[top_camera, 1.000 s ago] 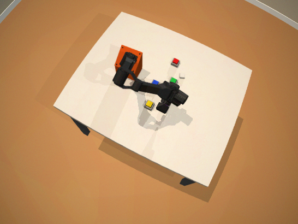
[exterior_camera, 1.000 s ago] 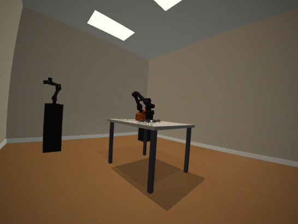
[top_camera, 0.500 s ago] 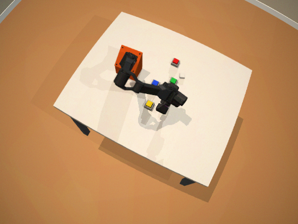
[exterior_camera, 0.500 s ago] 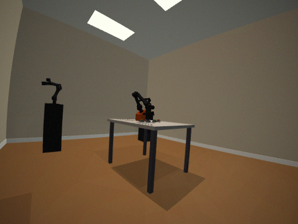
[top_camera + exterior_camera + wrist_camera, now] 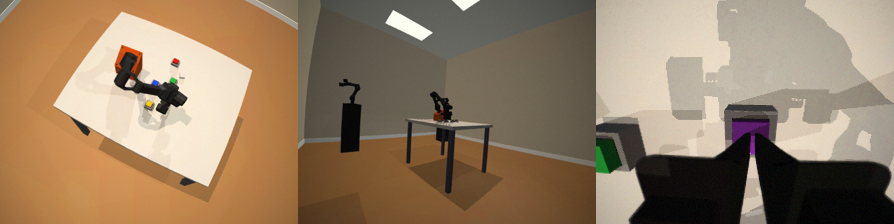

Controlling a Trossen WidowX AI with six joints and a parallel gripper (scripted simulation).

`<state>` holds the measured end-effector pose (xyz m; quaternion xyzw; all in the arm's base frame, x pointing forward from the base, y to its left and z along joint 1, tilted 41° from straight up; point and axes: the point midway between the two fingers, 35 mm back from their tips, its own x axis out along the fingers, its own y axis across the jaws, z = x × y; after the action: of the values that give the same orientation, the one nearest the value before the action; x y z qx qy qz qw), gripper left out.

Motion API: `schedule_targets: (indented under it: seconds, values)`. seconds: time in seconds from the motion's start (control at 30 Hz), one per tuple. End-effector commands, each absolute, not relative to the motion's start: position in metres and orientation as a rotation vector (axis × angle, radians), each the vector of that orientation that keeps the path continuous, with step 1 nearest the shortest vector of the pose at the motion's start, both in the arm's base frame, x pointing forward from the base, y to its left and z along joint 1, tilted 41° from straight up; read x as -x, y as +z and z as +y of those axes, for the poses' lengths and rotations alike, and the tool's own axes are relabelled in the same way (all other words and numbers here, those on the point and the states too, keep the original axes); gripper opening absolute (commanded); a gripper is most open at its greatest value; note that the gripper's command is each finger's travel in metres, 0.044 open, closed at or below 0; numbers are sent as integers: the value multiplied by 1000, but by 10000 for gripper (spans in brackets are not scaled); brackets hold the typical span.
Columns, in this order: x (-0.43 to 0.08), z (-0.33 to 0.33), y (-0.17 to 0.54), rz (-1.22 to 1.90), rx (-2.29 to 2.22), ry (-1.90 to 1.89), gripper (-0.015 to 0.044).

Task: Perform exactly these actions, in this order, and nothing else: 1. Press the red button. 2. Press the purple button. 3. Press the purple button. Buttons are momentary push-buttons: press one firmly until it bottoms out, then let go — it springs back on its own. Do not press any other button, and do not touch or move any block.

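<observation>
The purple button (image 5: 751,126) sits in its grey housing in the middle of the wrist view; the arm hides it in the top view. My gripper (image 5: 752,137) is shut and empty, its fingertips over the purple cap in the wrist view. Whether the tips touch the cap cannot be told; the cap's far part shows above the housing's inside. The red button (image 5: 176,61) stands towards the back of the table in the top view, away from the arm, with its cap up.
The green button (image 5: 173,81) (image 5: 606,156) is beside the arm, left of the fingers in the wrist view. The blue button (image 5: 155,82) and yellow button (image 5: 149,104) lie near the arm. A small white block (image 5: 182,76) is beside the green button. The orange base (image 5: 137,63) stands on the table (image 5: 213,109).
</observation>
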<state>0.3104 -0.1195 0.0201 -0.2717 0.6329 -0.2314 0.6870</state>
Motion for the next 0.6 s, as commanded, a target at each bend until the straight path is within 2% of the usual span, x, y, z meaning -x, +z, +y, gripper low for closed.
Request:
schedule_targets:
  seconds: [0.0, 0.23, 0.3, 0.57]
  values:
    - [-310, -112, 27, 1419, 607, -515, 20]
    - [-307, -97, 43, 1425, 607, -511, 20]
    - [-311, -86, 37, 1424, 600, -500, 72]
    - [-320, 39, -26, 1438, 553, -428, 283]
